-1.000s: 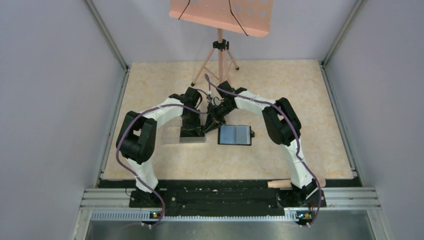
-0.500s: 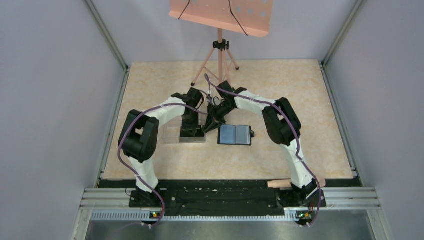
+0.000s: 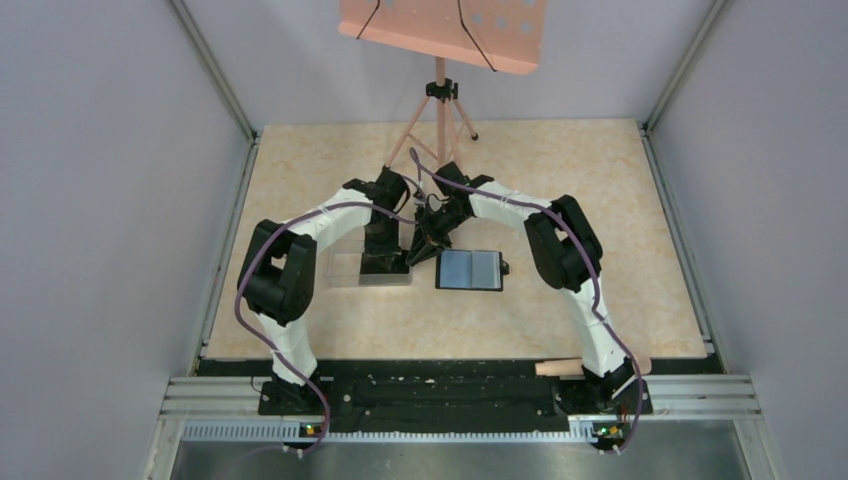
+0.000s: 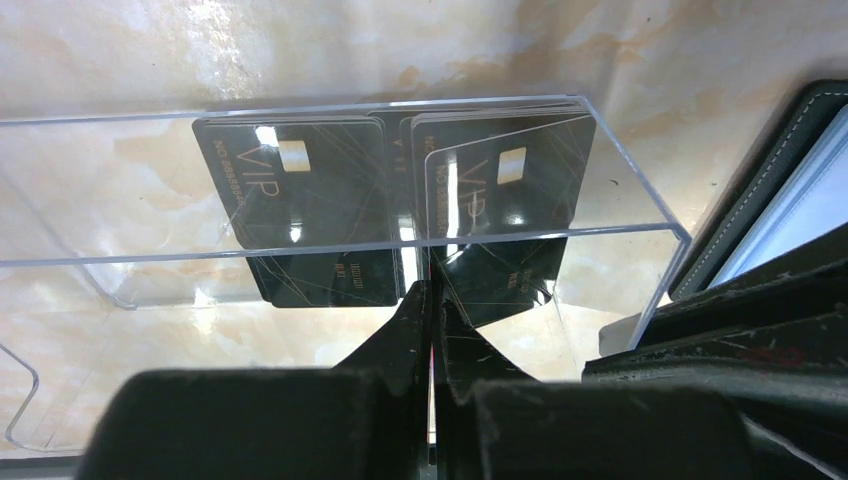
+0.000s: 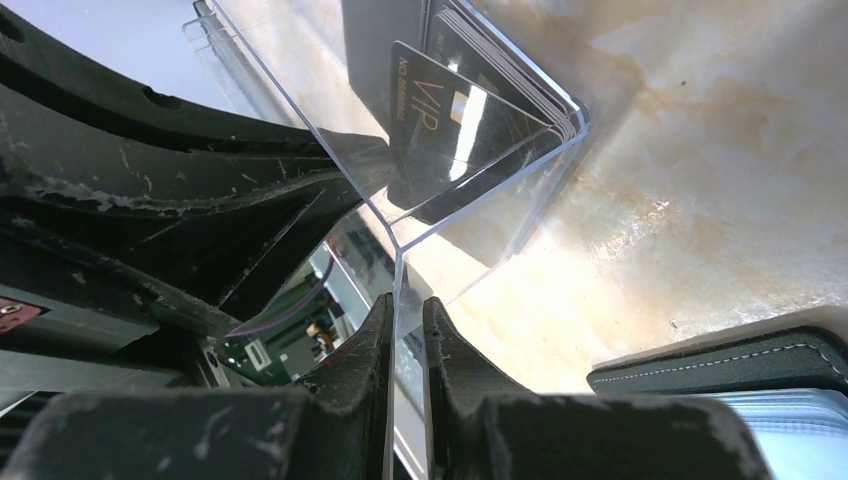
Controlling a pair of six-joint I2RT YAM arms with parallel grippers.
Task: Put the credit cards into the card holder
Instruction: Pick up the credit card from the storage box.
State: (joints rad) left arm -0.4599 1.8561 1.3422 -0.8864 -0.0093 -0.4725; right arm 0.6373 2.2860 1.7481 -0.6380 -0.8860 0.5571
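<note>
Several black credit cards stand in a clear plastic box. My left gripper reaches into the box and is shut on the lower edge of one tilted card. In the top view it sits over the box's right end. My right gripper is shut on the box's clear wall at a corner, and the cards show beyond it. In the top view it is between the box and the card holder. The holder lies open with its bluish pockets up, and its edge shows in both wrist views.
A music stand with a pink desk and its tripod stands at the back of the beige table. A wooden stick lies by the right arm's base. Grey walls close in both sides.
The left arm's wrist has shifted slightly toward the back over the box. The right arm, the box and the card holder have not moved.
</note>
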